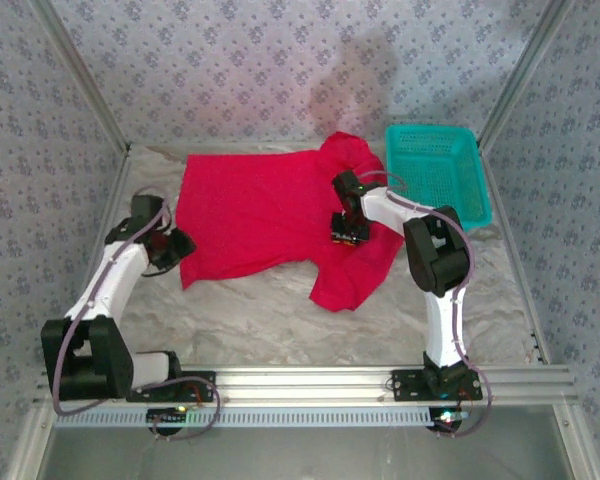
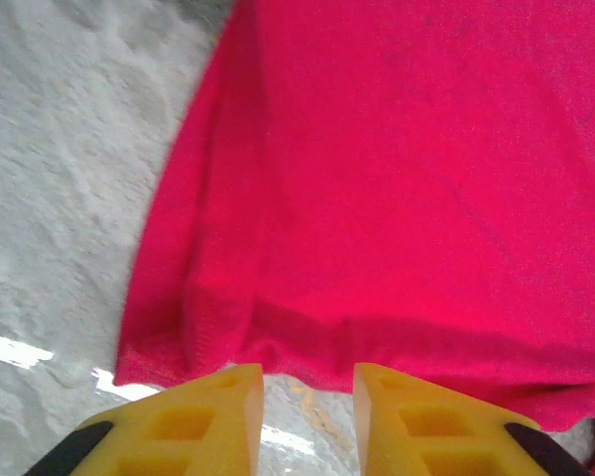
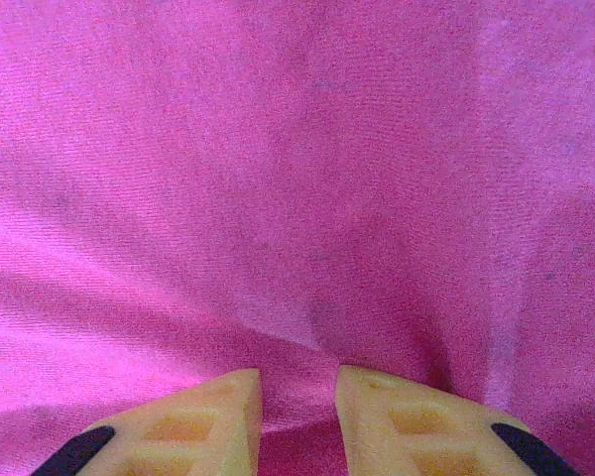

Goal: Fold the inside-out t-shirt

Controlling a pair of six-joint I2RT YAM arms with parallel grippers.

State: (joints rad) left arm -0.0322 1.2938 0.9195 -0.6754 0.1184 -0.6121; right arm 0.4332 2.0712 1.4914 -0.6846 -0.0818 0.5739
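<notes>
- The t-shirt (image 1: 260, 215), bright red, lay spread across the far half of the table (image 1: 250, 320), nearer the far edge than the near one
- Its broad body stretched from the left-middle of the surface toward the right, and one part hung down toward the near edge in a rumpled flap on the right
- Its far right portion bunched up just beside the teal basket (image 1: 480, 205), which sat in the far right corner
- The left gripper (image 1: 175, 245) stood at the shirt's left near corner; in the left wrist view its (image 2: 307, 372) yellow fingers (image 2: 228, 397) were apart, with bare table showing in the gap and the cloth's hem (image 2: 278, 342) just beyond the tips
- The right gripper (image 1: 348, 232) was down on the right part of the shirt, inside the cloth's outline
- In the right wrist view its (image 3: 297, 375) fingers were apart over the cloth (image 3: 297, 149), with creases running in toward the gap from both sides
</notes>
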